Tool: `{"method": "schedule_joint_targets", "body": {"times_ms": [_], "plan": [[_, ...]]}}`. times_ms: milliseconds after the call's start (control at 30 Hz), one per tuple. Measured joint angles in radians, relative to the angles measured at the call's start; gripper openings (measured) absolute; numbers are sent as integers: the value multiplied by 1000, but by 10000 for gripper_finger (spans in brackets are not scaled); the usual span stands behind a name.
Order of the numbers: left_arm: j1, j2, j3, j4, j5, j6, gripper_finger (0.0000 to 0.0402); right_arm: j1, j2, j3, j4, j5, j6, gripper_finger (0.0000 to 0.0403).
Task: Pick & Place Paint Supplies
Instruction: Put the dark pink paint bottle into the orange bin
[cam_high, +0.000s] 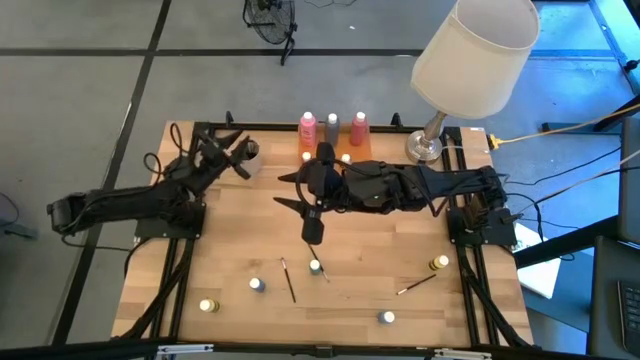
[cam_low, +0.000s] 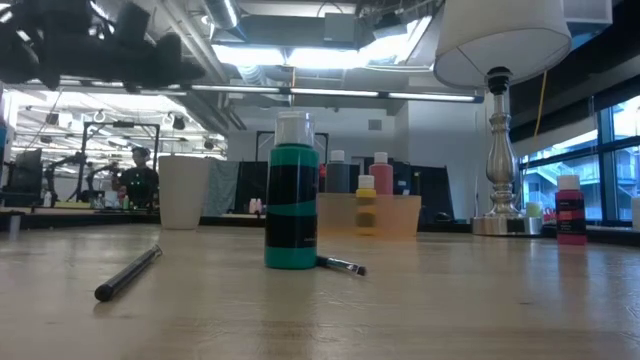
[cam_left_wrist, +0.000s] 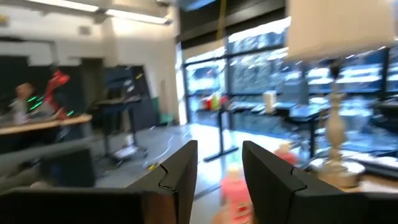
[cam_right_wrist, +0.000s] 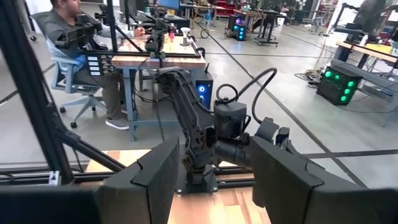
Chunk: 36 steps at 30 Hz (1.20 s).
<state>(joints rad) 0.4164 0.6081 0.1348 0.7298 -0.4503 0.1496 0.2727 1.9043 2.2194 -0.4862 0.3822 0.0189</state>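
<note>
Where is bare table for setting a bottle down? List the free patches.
Bare wood: between the left arm and the right gripper; also between the right arm and the brush. Crowded: the back edge, with tray, bottles and lamp; the front, dotted with pots.

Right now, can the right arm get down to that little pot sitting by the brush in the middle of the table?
Probably yes. The right gripper hangs open, above and just behind the small pot. Only a thin brush lies beside the pot, and the left gripper is off by the beige cup.
</note>
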Motion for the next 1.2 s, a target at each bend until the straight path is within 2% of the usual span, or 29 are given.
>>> {"method": "schedule_joint_targets", "body": {"times_ms": [133, 300, 400, 567, 667, 833, 867, 967, 1200], "plan": [[-113, -61, 50, -103, -1, 45, 122, 27, -7, 0, -2, 0, 0, 199], [-257, -108, 170, -382, -20, 76, 122, 73, -43, 1, -53, -1, 45, 199], [-352, -114, 249, -528, -27, 42, 122, 94, -73, 1, -202, -48, 187, 199], [-513, -106, 360, -673, -27, -13, 122, 121, -78, 1, -490, -282, 556, 199], [-594, -98, 400, -720, -28, -64, 122, 138, -72, 2, -670, -342, 746, 199], [-689, -88, 420, -734, -76, -177, 122, 147, -57, 0, -1082, -282, 1134, 199], [-702, -88, 420, -735, -86, -202, 122, 147, -57, -12, -1110, -285, 1193, 200], [-730, -84, 420, -739, -107, -253, 124, 140, -76, -83, -1044, -289, 1203, 209], [-772, -83, 420, -738, -108, -271, 125, 96, -61, -125, -1084, -331, 1212, 251]]}}
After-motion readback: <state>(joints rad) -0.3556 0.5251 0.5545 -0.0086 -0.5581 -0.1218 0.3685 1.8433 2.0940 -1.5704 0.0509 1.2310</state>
